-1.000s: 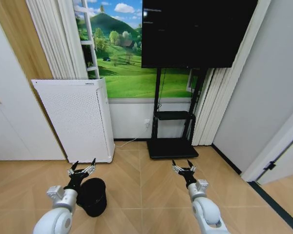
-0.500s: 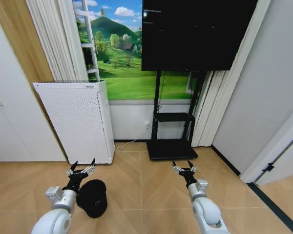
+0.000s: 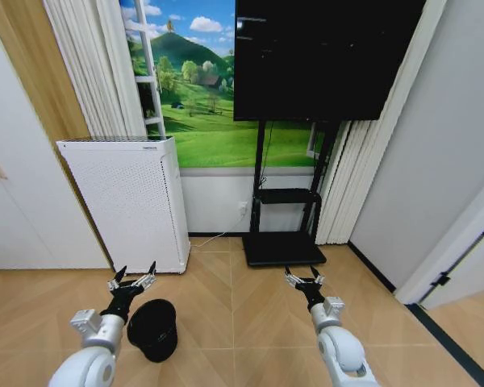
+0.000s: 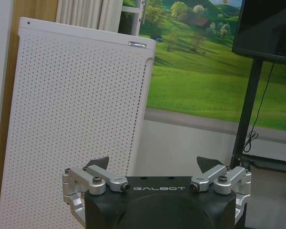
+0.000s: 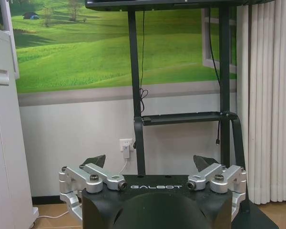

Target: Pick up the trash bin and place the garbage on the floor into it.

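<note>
left gripper (image 3: pixel 131 277) spread, seemingly above trash bin (image 3: pixel 152 329).

A white perforated cabinet (image 3: pixel 129 201) is seen at ten o'clock against the wall. A black screen (image 3: pixel 323 52) is mounted on a black stand (image 3: pixel 284 234) at twelve o'clock. A green landscape mural (image 3: pixel 198 89) is shown behind them.

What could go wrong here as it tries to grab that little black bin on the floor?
The left end effector, fingers spread, hovers above the small round black plastic bin, which stands loose on the smooth wooden floor; an off-centre grip might tip it or push it away. The tall white perforated cabinet stands close behind, so a forward reach could bump it.
</note>
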Controlling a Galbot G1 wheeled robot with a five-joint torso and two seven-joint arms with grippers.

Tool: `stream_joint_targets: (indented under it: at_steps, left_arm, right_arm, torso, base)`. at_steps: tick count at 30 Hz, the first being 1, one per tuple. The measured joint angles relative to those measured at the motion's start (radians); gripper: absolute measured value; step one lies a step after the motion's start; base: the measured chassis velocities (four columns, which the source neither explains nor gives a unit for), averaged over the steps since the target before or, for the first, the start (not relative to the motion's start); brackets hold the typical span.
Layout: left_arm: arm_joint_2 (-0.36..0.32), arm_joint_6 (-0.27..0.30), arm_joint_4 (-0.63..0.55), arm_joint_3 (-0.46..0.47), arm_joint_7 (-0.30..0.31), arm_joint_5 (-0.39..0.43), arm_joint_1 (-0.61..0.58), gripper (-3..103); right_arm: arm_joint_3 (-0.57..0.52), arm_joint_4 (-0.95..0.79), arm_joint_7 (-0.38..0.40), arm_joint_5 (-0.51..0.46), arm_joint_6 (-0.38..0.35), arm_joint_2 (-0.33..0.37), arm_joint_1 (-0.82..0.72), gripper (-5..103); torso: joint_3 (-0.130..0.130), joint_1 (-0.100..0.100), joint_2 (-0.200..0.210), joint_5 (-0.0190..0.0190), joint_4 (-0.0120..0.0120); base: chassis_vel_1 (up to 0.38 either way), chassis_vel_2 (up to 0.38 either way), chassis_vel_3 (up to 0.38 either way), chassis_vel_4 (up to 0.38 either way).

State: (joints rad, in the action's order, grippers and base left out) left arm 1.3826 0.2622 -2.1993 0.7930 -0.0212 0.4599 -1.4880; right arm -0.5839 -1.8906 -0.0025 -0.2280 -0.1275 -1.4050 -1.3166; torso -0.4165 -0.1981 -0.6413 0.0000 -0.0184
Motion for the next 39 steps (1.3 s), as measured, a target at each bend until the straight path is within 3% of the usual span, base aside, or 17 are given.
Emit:
stream_joint_targets:
  at_steps: [39]
  left_arm:
    - [0.005,0.002,0.003,-0.011,0.006,-0.016,0.011,100]
  right_arm:
    - [0.000,0.000,-0.001,0.000,0.002,0.000,0.000,100]
  torso:
    - [-0.101,-0.071,-0.172,0.0000,0.0000]
  base:
    - [0.000,0.000,0.000,0.000]
